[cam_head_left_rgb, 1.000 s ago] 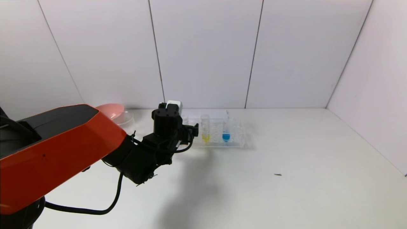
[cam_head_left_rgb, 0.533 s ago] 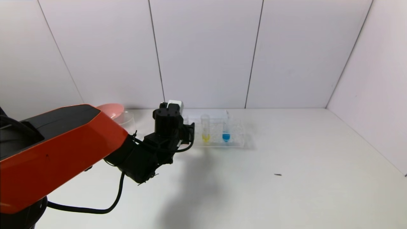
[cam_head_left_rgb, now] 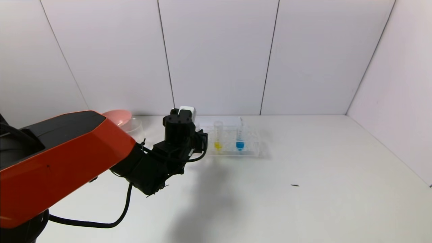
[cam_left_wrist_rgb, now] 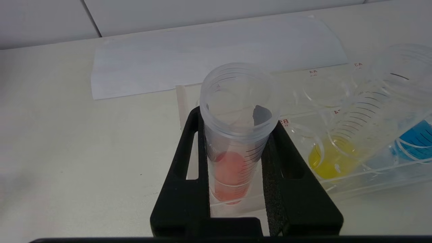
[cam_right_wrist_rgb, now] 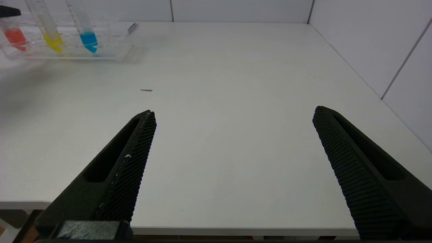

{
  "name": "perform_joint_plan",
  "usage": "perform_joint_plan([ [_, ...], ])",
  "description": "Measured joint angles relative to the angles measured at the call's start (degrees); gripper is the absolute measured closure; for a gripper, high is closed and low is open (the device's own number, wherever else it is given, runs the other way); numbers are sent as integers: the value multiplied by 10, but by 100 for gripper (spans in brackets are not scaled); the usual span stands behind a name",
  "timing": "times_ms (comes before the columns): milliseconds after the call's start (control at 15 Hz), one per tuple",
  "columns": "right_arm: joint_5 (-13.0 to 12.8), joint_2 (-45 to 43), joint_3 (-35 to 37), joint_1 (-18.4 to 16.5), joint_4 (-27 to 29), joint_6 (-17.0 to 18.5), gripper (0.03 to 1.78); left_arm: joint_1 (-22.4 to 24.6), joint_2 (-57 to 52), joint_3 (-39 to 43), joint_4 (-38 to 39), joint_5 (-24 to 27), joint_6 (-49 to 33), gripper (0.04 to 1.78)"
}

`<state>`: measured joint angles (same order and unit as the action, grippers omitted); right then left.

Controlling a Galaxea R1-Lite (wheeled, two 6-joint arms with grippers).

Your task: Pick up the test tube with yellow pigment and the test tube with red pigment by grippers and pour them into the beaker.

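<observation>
The test tube with red pigment (cam_left_wrist_rgb: 236, 135) stands in the left end of a clear rack (cam_head_left_rgb: 249, 148). My left gripper (cam_left_wrist_rgb: 236, 116) is shut on it, one finger pressed against each side near its rim. In the head view the left gripper (cam_head_left_rgb: 202, 140) hides this tube. The test tube with yellow pigment (cam_head_left_rgb: 217, 135) stands in the rack just to the right, also seen in the left wrist view (cam_left_wrist_rgb: 337, 152). The beaker (cam_head_left_rgb: 133, 126) stands at the back left. My right gripper (cam_right_wrist_rgb: 233, 111) is open and empty above the table's front edge.
A blue-liquid tube (cam_head_left_rgb: 240, 138) stands in the rack right of the yellow one. A pink bowl (cam_head_left_rgb: 118, 116) sits beside the beaker. A white sheet (cam_left_wrist_rgb: 202, 50) lies behind the rack. A small dark speck (cam_head_left_rgb: 295, 185) lies on the table.
My left gripper's fingers have drawn slightly left and closer in at the rack's left end. The rack and the other tubes have barely moved.
</observation>
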<state>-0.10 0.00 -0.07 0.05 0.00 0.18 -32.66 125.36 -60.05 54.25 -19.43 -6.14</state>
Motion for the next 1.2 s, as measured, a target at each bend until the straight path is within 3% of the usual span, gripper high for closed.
perform_joint_plan([
  [1200,0,0,0,0,0,0,11,-7,-61,-3,-18,-1,11,136],
])
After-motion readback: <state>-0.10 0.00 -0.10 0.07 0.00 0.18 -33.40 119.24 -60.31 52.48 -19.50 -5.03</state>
